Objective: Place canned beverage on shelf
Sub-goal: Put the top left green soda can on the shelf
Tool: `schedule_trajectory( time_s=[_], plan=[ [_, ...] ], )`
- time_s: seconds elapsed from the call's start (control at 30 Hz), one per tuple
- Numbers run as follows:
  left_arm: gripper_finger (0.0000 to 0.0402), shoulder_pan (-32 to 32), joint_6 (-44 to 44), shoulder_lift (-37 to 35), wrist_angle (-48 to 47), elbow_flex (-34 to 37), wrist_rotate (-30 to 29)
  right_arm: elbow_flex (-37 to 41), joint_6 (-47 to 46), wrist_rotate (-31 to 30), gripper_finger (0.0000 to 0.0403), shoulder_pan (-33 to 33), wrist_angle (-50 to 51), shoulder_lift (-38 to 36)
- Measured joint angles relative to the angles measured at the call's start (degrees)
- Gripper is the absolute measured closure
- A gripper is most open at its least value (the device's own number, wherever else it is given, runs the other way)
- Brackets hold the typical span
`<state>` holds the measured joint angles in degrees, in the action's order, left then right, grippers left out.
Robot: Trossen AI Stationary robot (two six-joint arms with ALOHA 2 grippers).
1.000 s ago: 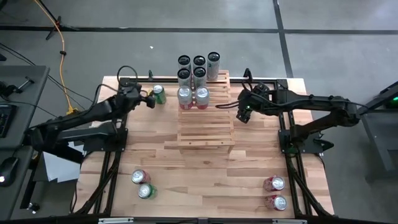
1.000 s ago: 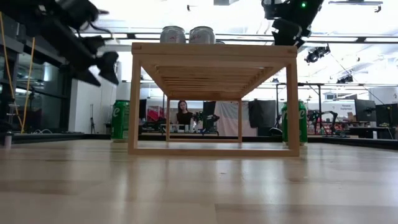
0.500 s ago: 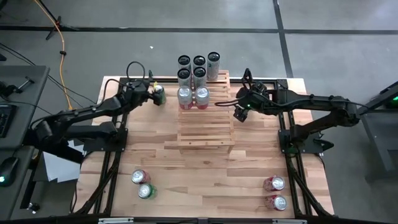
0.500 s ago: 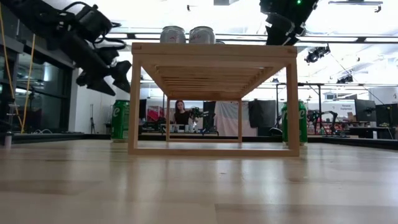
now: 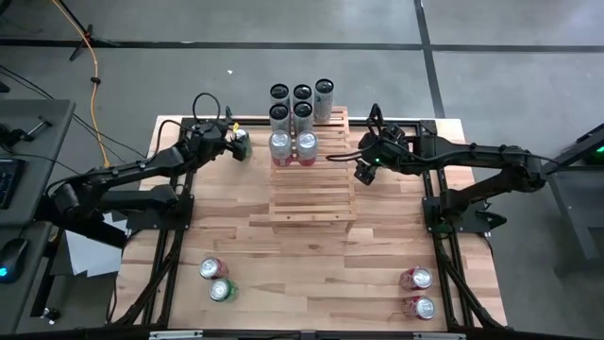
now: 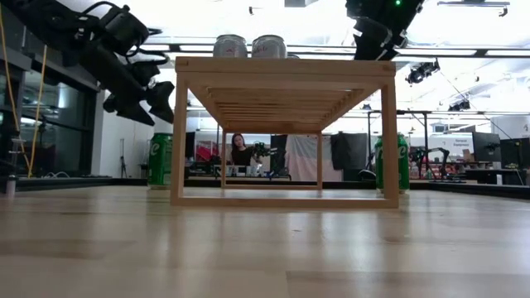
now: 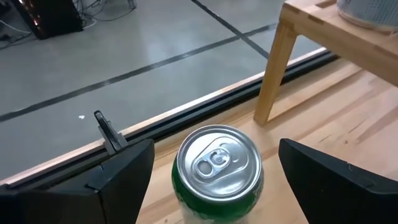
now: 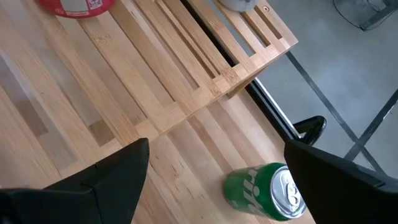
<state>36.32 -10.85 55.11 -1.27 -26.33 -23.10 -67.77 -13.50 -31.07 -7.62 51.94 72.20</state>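
A green can (image 7: 217, 165) stands upright on the table left of the shelf (image 5: 311, 198), near the far edge. My left gripper (image 5: 234, 144) hangs open just above it, one finger (image 7: 124, 177) on either side of the can's top, touching nothing. My right gripper (image 5: 362, 174) is open over the shelf's right edge. A second green can (image 8: 270, 190) stands on the table right of the shelf (image 8: 155, 81). Several cans stand on the shelf's far steps, two of them red and white (image 5: 293, 147).
Two cans (image 5: 216, 279) stand at the table's near left and two more (image 5: 418, 291) at the near right. The shelf's near steps (image 5: 311, 212) are bare slats. The dark arm frames run along both table sides.
My left gripper has gone toward the far edge and the shelf and has sunk a little, coming over the left green can. It stays open. The can has not moved.
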Motion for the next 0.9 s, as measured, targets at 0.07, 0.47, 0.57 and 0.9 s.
schedule_trajectory(
  time_s=[0.07,0.47,0.57,0.9],
  plan=[
    [0.0065,0.0,0.5,0.0,0.0,0.0,0.0,0.0,-0.5,0.0,0.0045,0.0,0.0,0.0],
    [0.0006,0.0,2.5,0.0,1.4,0.0,4.2,0.0,-1.3,0.3,0.0045,0.0,0.0,0.0],
    [0.0006,0.0,0.6,0.0,2.6,0.0,3.2,0.0,-1.7,0.5,0.0045,0.0,0.0,0.0],
    [0.0005,0.1,-2.4,1.3,2.0,0.0,-1.0,0.0,-1.7,0.7,0.0045,0.0,0.0,0.0]
  ],
)
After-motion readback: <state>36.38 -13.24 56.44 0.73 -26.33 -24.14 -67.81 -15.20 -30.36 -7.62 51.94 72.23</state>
